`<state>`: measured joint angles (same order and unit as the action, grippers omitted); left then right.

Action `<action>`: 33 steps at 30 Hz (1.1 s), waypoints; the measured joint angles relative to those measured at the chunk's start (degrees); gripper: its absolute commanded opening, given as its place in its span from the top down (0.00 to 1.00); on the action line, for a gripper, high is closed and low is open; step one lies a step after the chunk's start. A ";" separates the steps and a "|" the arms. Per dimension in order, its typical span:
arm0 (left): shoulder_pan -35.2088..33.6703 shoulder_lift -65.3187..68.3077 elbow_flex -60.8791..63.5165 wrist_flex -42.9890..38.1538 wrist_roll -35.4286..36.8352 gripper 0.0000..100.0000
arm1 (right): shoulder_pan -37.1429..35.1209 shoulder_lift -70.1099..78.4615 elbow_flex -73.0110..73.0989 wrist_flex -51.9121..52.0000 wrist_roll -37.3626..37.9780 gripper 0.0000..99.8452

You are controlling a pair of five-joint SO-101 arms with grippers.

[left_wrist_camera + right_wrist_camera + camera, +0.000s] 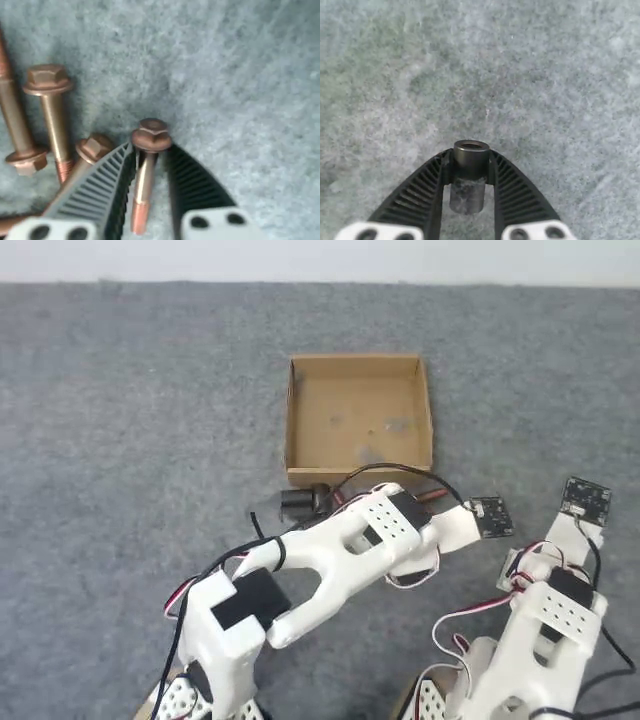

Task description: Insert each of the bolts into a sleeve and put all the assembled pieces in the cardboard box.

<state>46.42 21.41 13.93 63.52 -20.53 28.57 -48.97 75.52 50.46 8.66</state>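
From the overhead camera I have the shallow square brown cardboard box (350, 410) at about one o'clock of table centre, standing on the grey felt-like table cover (130, 440). The white left arm (330, 550) rises from seven o'clock and lies stretched toward two o'clock, its wrist just short of the box's near wall. The white right arm (550, 625) stands at five o'clock, well apart from the box. On the left wrist camera the left gripper (149, 150) sits low at the cover with its black ribbed fingers (100, 185) parted, one each side of a copper-coloured hex-flange metal bolt (145, 185). The shank lies between them, close against one finger with a dark gap to the other, and the flanged head pokes out just past the tips. Three more bolts of the same sort (52, 120) lie on the cover just beside that gripper, one partly hidden behind a finger. On the right wrist camera the right gripper (469, 155) is clamped on a short dark cylindrical metal sleeve (469, 192) — both fingers press its sides, its open bore end facing up toward the camera. Whether the sleeve touches the cover I cannot tell.
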 measured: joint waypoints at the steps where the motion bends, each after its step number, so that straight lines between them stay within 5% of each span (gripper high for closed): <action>1: 0.00 0.09 0.00 0.09 -0.97 0.99 | 0.00 0.00 0.00 0.00 0.00 0.99; 17: 1.05 -0.35 -0.18 3.69 -2.99 0.99 | 0.00 0.00 0.00 0.00 0.00 0.99; 33: -3.69 -25.49 21.89 -0.18 -2.64 0.99 | 0.00 0.00 0.00 0.00 0.00 0.99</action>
<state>42.73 -4.09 35.82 63.34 -23.16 28.57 -48.97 75.52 50.46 8.66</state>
